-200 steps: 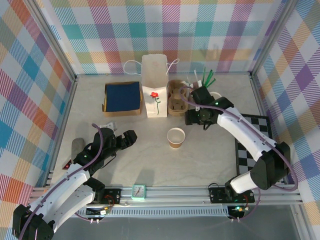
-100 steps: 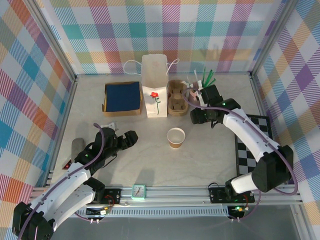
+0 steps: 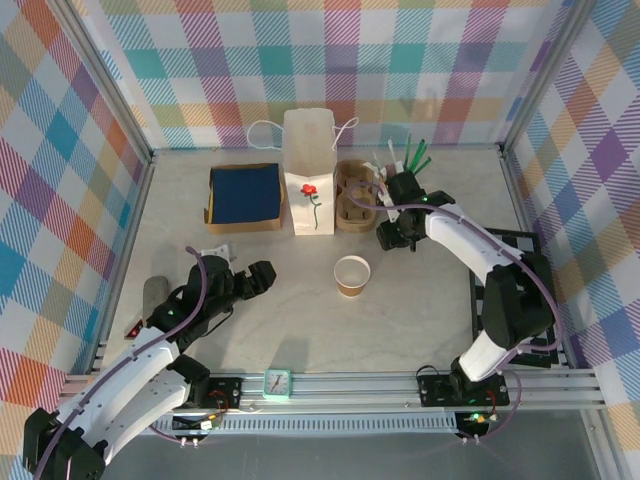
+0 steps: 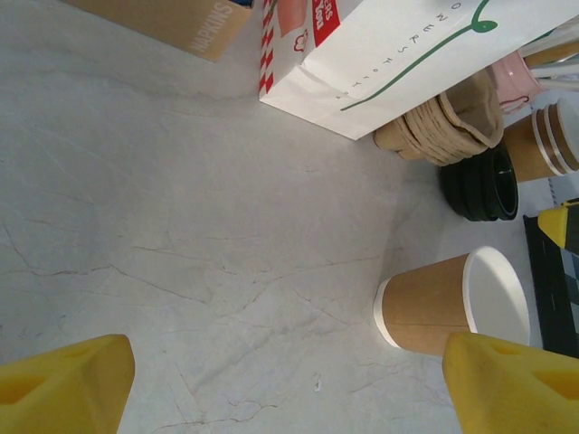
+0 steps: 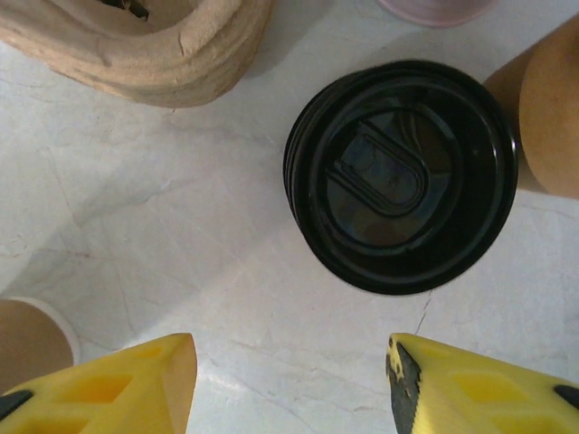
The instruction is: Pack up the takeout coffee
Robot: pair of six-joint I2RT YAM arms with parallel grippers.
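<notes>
Since the unlidded paper cup [image 3: 351, 275] at mid-bench probably needs a top before packing, the right gripper [image 5: 289, 371] hangs open and empty above the stack of black lids [image 5: 403, 176], far right of the white bag [image 3: 309, 175]; the left gripper [image 4: 289, 380] idles open, near left.

Kraft-brown paper cup [image 3: 352, 274], upright, open-topped, white inside, mid-table, black lids [image 5: 403, 172] stacked flat, apart from it.

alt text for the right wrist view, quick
A round black plastic lid sits on the pale table, seen from straight above, with the right gripper open, its yellow fingers at the bottom corners. A stack of pulp cup carriers sits upper left, a brown paper cup at the right edge.
</notes>
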